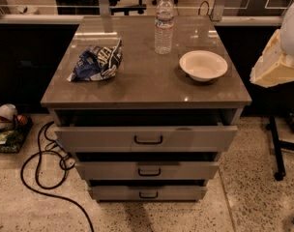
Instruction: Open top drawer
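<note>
Low in the frame, the top drawer (103,138) is standing slightly out at centre, its inside lying in shadow. Behind it, a bowl (203,65) and a bottle (164,25) are resting on the surface (147,83). At the right edge the gripper (275,62) is hanging, cut off by the frame; whether it is grasping or released, I cannot tell.

A black cable (22,171) loops across the speckled stone floor (256,190) beside the glossy-topped grey cabinet (147,79).

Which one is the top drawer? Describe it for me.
Find the grey cabinet with a bottle and bowl on top; the claw hangs beside its right edge. The top drawer sits directly beneath that tabletop. Unlike the two lower drawers, it looks widest and sits uppermost.
</note>
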Motion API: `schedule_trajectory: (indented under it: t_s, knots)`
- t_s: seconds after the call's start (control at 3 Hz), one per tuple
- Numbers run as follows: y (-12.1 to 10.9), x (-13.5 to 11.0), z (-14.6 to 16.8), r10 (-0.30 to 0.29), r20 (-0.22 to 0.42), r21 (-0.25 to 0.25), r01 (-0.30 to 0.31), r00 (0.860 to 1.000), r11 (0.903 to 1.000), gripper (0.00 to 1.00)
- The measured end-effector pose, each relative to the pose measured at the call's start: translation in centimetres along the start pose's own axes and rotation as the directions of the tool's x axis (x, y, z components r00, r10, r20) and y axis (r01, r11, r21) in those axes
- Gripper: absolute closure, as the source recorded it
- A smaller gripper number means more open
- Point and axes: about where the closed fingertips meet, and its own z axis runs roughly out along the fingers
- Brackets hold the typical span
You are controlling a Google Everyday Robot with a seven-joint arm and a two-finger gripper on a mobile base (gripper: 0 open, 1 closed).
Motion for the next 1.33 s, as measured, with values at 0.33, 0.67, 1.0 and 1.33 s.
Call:
schedule_trajectory:
  t_s: [0.33, 0.67, 1.0, 1.33]
  knots:
    - [0.0, 0.0, 0.0, 0.000, 0.000, 0.000, 0.000, 1.000, 1.0000, 1.00]
    - [0.0, -0.1, -0.2, -0.001, 0.002, 0.008, 0.001, 1.000, 1.0000, 0.83]
    - [0.2, -0.1, 1.3, -0.034, -0.035, 0.047, 0.036, 0.999, 0.9983, 0.60]
    - [1.2, 0.9, 5.6, -0.099, -0.080, 0.081, 0.105, 0.992, 0.9912, 0.38]
